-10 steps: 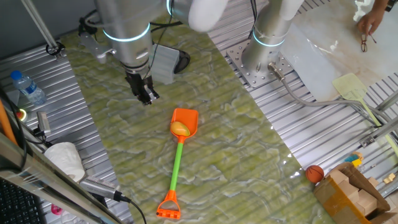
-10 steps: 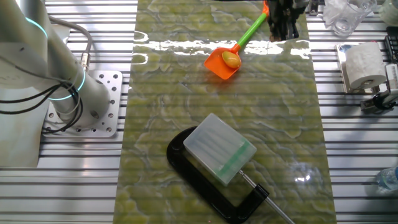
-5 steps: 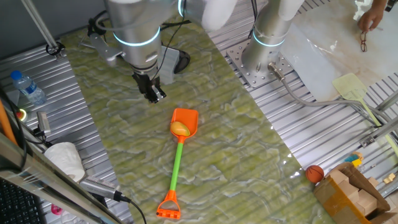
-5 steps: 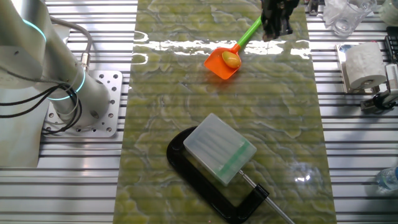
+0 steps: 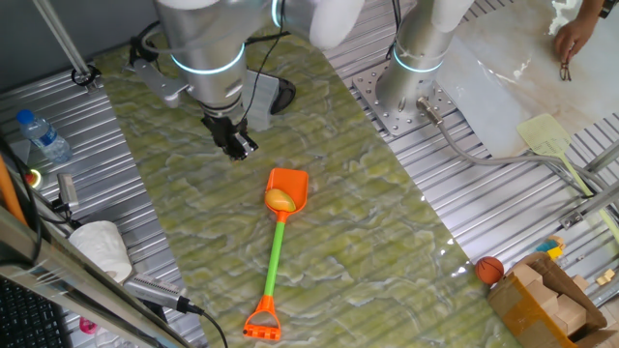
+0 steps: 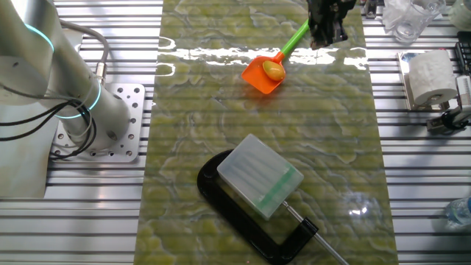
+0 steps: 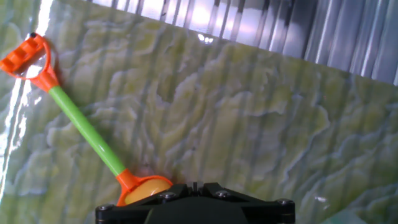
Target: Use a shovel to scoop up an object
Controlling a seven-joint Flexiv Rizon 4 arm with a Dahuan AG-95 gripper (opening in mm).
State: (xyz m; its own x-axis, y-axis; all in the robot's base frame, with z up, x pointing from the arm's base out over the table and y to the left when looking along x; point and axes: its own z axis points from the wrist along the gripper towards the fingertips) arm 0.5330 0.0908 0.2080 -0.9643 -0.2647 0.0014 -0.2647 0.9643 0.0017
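The shovel point(image 5: 276, 253) lies flat on the green marbled table, orange blade toward the back, green shaft and orange D-end toward the front. The yellow-orange oval object point(image 5: 280, 200) rests on the blade. My gripper point(image 5: 236, 146) hangs above the table, up and left of the blade, apart from it, fingers together and holding nothing. In the other fixed view my gripper point(image 6: 324, 35) is over the shovel's shaft point(image 6: 296, 37), with the object point(image 6: 273, 71) on the blade. The hand view shows the shovel point(image 7: 87, 134), the object point(image 7: 147, 188) and my shut gripper point(image 7: 196, 185) at the bottom edge.
A black C-clamp holding a translucent box point(image 6: 259, 177) lies on the table. A water bottle point(image 5: 44, 135) and a paper roll point(image 5: 103, 247) stand at the left. An orange-brown ball point(image 5: 489, 269), a cardboard box point(image 5: 544, 302) and a pale spatula point(image 5: 551, 137) are at the right. The arm's base point(image 5: 416, 92) stands behind.
My gripper has moved right, closer to the shovel's blade, then almost stopped. The shovel and the object have not moved.
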